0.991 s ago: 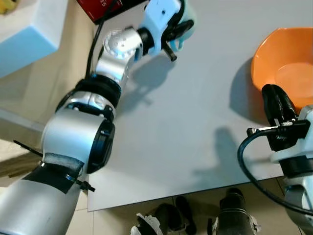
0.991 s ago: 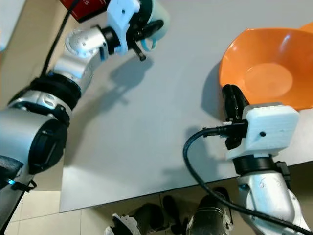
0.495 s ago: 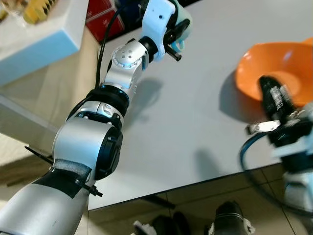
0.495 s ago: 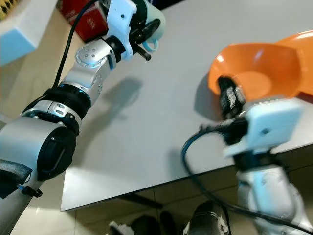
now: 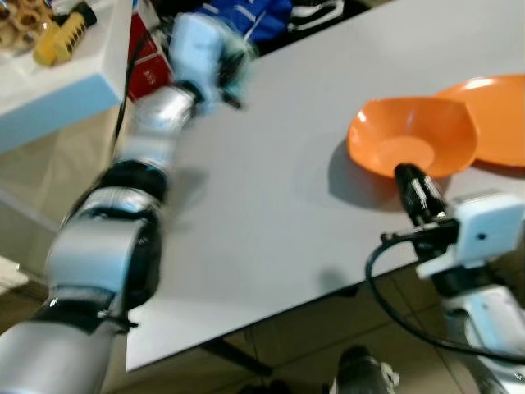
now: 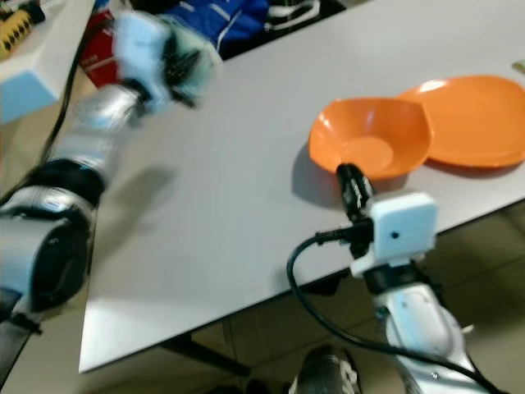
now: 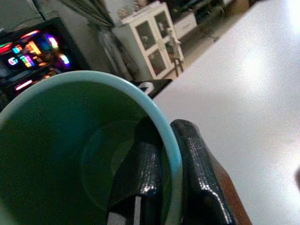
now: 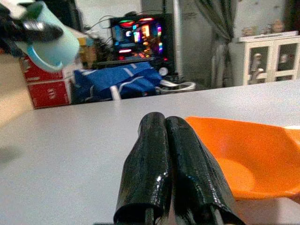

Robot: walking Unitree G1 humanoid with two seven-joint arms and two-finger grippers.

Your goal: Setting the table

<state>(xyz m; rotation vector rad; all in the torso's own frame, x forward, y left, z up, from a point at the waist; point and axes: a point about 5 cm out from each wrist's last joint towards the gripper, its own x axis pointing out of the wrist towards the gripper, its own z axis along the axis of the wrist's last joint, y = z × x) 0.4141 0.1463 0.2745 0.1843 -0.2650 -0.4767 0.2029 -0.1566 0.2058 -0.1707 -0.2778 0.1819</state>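
Observation:
My left gripper point(image 7: 165, 130) is shut on the rim of a pale green mug point(image 7: 70, 154), one finger inside and one outside. It holds the mug point(image 5: 231, 67) in the air over the far left of the grey table point(image 5: 271, 205), blurred by motion. An orange bowl point(image 5: 414, 139) sits at the right of the table, with an orange plate point(image 5: 496, 119) just to the right of it. My right gripper point(image 5: 410, 185) is shut on nothing, its tips at the bowl's near rim point(image 8: 243, 136).
A white and blue shelf point(image 5: 57, 82) stands left of the table, with a red box point(image 5: 148, 61) and a blue bag point(image 5: 254, 12) beyond the far edge. A lit computer point(image 8: 138, 35) and a white cabinet point(image 8: 262, 56) stand further back. The table's near edge runs just under my right wrist.
The camera has lifted, bringing the plate and far edge into view. My left arm has raised the mug. The right gripper stays shut beside the bowl.

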